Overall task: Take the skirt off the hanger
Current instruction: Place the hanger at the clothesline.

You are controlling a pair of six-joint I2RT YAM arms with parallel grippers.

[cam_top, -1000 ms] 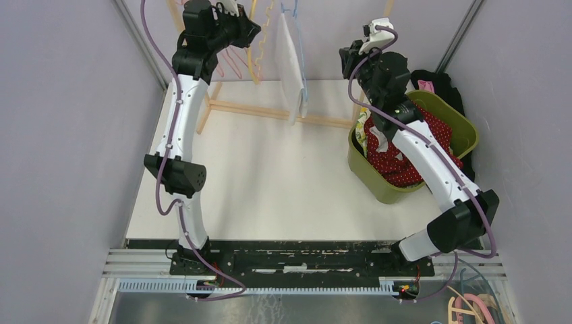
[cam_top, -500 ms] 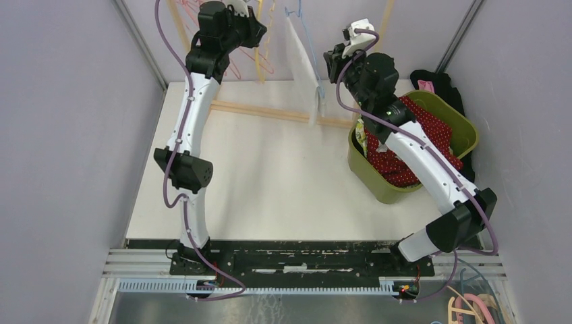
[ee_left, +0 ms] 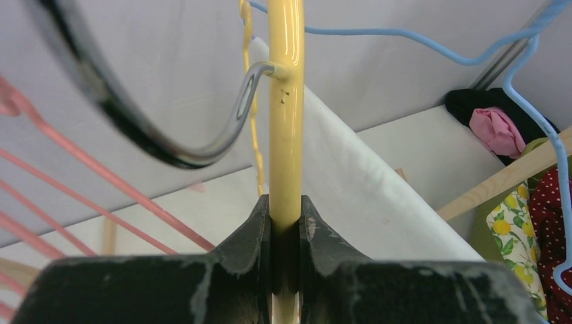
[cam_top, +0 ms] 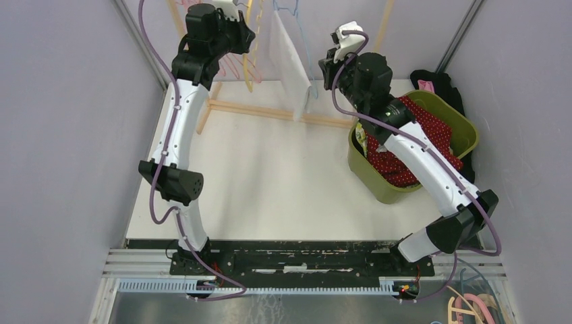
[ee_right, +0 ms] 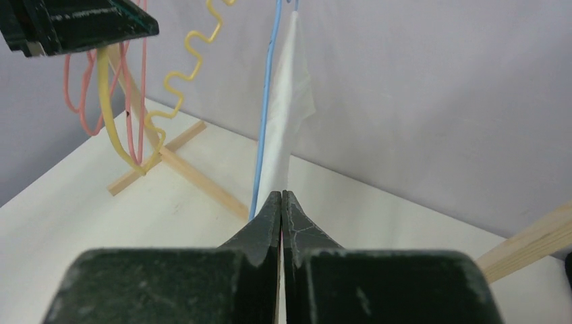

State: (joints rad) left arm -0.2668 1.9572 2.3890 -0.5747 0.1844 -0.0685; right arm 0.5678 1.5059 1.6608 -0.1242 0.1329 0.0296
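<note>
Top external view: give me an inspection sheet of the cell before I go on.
Surface: white table, wooden rack at its far edge.
Job's things: white skirt on blue hanger.
Clutter: green bin of clothes at right; black garment behind it.
Grippers: left gripper shut on yellow hanger; right gripper shut, empty.
Cables: purple cables along both arms.
Surroundings: grey walls close round.

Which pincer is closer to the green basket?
The right. The right pincer is shut and empty just beyond the green basket's far left corner; the left pincer grips the yellow hanger farther left, across the skirt.
</note>
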